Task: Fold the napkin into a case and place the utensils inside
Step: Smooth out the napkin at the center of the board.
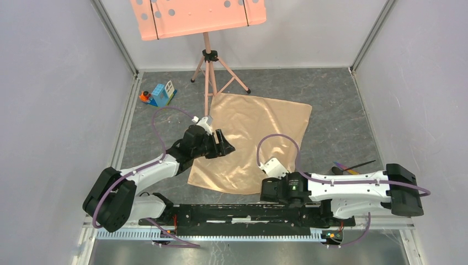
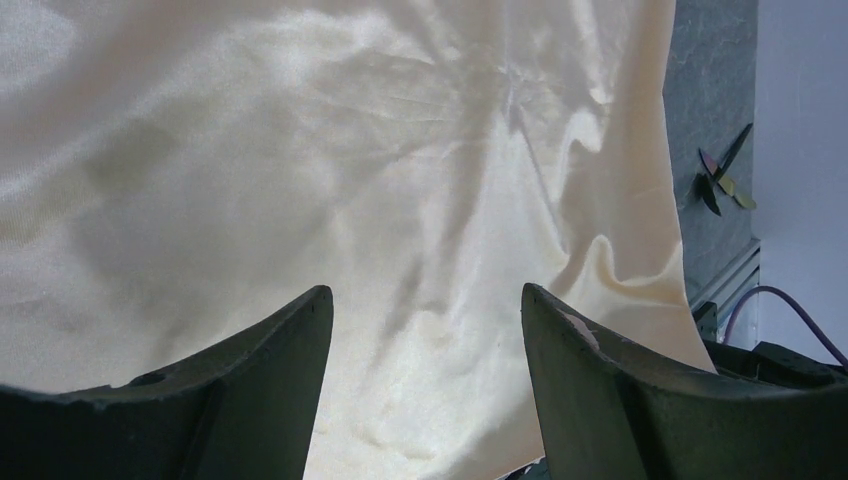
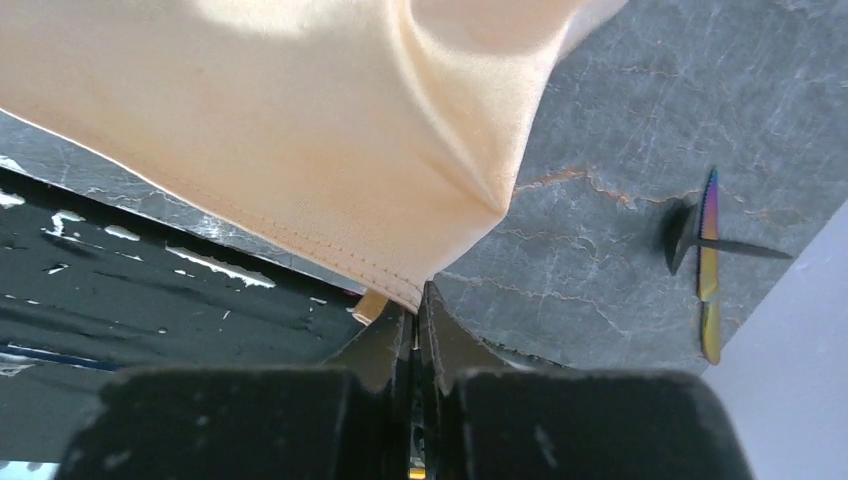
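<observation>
The napkin (image 1: 255,141) is a shiny peach-orange cloth spread flat on the grey table, creased in places. My left gripper (image 1: 221,144) hovers over its left edge, jaws open; the left wrist view shows only cloth (image 2: 330,170) between the fingers. My right gripper (image 1: 264,190) is shut on the napkin's near right corner (image 3: 425,290), pinching the hem at the table's front edge. The utensils (image 1: 353,167), slim black and gold pieces, lie on the table right of the napkin, and they also show in the right wrist view (image 3: 706,260) and in the left wrist view (image 2: 725,178).
A salmon-pink perforated music-stand tray (image 1: 196,16) on a tripod (image 1: 209,72) stands at the back, one leg near the napkin's far left corner. A small blue toy house (image 1: 161,94) sits at the back left. Grey walls enclose the table.
</observation>
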